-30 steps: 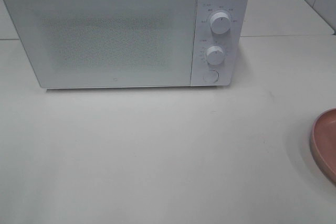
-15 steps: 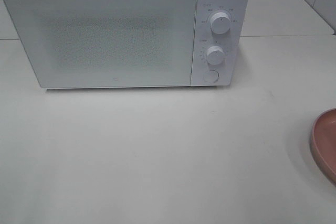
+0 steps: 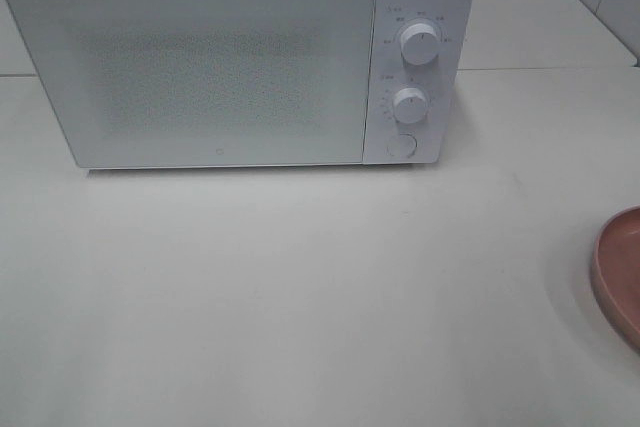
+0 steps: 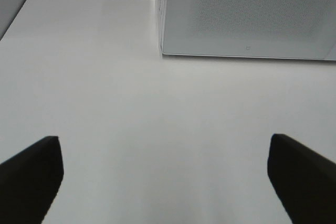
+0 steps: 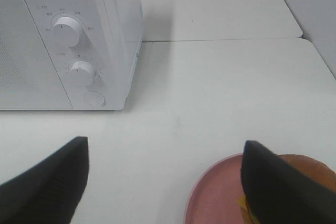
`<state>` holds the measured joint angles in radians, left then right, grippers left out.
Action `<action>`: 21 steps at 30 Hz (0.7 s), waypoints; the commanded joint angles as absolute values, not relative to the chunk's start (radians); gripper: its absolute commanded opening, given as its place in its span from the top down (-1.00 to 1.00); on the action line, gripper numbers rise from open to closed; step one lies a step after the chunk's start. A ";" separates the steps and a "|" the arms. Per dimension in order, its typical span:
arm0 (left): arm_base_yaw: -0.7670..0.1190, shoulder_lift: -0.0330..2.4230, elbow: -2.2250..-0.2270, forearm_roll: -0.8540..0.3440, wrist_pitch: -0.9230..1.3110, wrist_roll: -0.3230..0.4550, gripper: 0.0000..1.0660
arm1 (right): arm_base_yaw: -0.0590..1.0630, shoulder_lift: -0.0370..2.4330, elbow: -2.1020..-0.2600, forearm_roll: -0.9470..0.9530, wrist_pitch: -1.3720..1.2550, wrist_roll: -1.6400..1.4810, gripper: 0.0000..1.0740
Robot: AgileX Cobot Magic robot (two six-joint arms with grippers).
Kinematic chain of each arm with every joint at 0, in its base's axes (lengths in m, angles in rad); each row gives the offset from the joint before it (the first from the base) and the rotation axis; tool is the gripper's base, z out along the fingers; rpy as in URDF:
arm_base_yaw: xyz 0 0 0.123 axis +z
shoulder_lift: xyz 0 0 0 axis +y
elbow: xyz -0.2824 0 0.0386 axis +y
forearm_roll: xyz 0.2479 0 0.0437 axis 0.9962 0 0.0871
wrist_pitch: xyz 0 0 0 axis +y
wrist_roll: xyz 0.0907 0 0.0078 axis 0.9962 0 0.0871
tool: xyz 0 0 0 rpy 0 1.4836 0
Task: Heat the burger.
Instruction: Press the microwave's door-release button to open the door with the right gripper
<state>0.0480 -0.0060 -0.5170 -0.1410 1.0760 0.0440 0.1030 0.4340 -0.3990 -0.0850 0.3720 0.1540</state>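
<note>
- My left claw (image 4: 164, 156) hangs above the bare bench (image 4: 131, 103), tilted down and facing the microwave (image 4: 247, 14), whose near left corner lies ahead of it.
- Its two dark fingers (image 4: 31, 174) stand spread wide, with only bench surface between them.
- My right claw (image 5: 165, 150) hangs above the bench on the right, looking toward the microwave's knobs (image 5: 67, 27). Its fingers are also spread wide, with nothing pinched.
- The burger (image 5: 315, 169) sits on the pink plate (image 5: 215, 198) at the near right of the bench, well apart from the microwave.
- One right-claw finger (image 5: 278, 187) covers part of the burger. I cannot tell whether it touches the bun.
- From the high camera, the microwave door (image 3: 200, 67) is shut.
</note>
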 commanded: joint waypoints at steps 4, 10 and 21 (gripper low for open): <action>0.048 -0.023 -0.514 -0.148 1.066 0.044 -0.84 | 0.099 0.511 -0.385 -0.092 0.252 0.153 -0.42; 0.048 -0.023 -0.514 -0.148 1.066 0.044 -0.84 | 0.099 0.623 -0.384 -0.092 0.122 0.153 -0.42; 0.048 -0.023 -0.514 -0.148 1.066 0.044 -0.84 | 0.099 0.815 -0.384 -0.126 -0.183 0.153 -0.42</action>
<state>0.0480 -0.0060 -0.5160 -0.1410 1.0760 0.0440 0.1030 0.7750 -0.3850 -0.1120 -0.0930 0.1540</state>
